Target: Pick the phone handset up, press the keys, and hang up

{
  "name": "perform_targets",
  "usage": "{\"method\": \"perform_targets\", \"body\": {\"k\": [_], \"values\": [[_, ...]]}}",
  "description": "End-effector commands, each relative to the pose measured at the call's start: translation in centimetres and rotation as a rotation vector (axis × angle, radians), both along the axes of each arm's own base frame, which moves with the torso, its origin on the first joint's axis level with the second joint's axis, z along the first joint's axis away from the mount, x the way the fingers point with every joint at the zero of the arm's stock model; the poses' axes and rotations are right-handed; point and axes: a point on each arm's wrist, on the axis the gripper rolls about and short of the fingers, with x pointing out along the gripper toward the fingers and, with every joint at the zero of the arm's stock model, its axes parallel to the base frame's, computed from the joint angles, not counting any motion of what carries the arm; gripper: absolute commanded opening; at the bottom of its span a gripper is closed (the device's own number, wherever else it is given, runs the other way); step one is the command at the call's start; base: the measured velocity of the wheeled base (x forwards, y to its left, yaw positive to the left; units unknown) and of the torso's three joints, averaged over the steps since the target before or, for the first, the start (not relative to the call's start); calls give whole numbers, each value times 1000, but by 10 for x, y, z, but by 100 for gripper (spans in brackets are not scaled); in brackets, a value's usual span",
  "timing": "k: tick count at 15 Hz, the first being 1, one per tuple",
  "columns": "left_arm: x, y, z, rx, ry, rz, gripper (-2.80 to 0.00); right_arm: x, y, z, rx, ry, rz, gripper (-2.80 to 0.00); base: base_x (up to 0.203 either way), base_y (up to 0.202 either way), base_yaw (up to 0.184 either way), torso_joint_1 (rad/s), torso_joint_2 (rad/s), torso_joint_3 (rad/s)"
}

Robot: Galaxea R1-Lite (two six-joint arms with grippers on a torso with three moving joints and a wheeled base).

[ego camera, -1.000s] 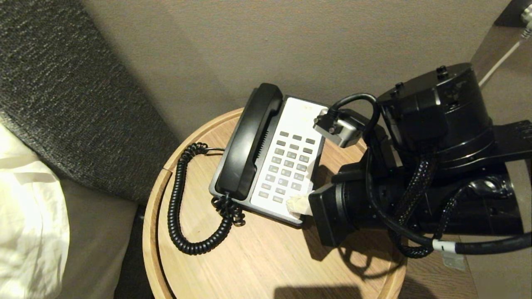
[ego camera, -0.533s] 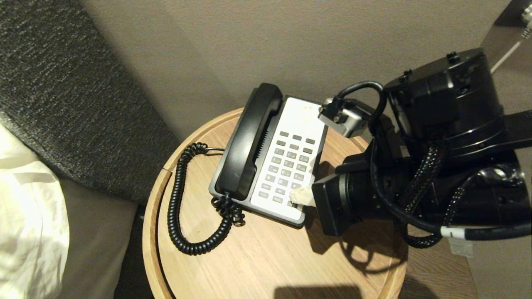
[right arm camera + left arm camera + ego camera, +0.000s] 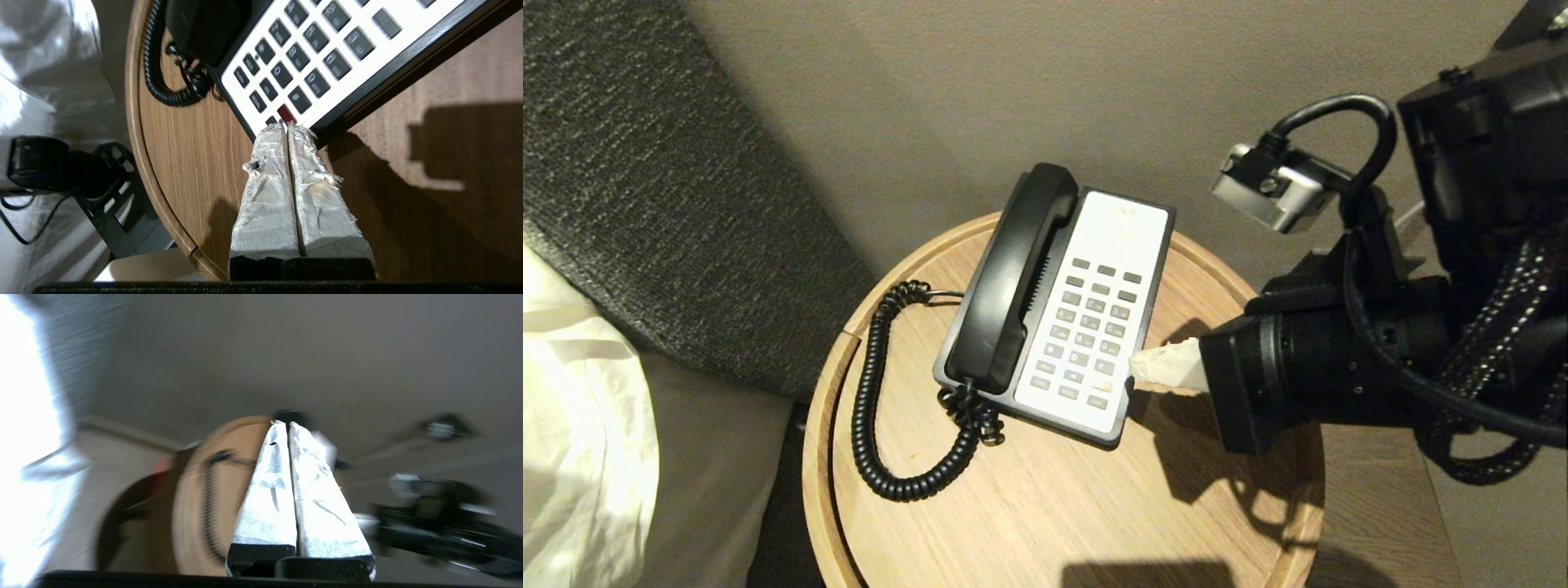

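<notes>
One phone handset (image 3: 1011,278) lies in its cradle on the far side of the keys (image 3: 1088,331) from the right gripper (image 3: 1145,365), its coiled cord (image 3: 882,392) looping over the table beyond. That claw holds nothing, its two taped fingers (image 3: 267,183) pressed together, the tip at the near edge of the phone base (image 3: 1147,327), just beside the red key (image 3: 285,114). It is drawing back from the phone, and the receiver is not lifted. The left gripper (image 3: 288,428) is also closed and empty, hanging well away from the phone. Underneath is a round wooden table (image 3: 1054,506), with a beige wall (image 3: 1094,82) behind it.
</notes>
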Motion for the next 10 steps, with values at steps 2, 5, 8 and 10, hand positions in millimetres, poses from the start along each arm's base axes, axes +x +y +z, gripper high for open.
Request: {"method": "perform_targets", "body": {"k": [2,5,8,10], "values": [[-35,13,-67,30,67,246,-280,-12,-17,17,50,-45,-18,-280,0,0,0,0,0,0],[-52,3,-115,59,145,482,-280,-14,-20,23,69,-59,-19,-280,0,0,0,0,0,0],[-50,-7,-151,89,237,580,-280,-16,-23,27,83,-73,-25,-280,0,0,0,0,0,0],[-56,-10,-178,136,237,555,-280,-17,-25,28,92,-76,-25,-280,0,0,0,0,0,0]]}}
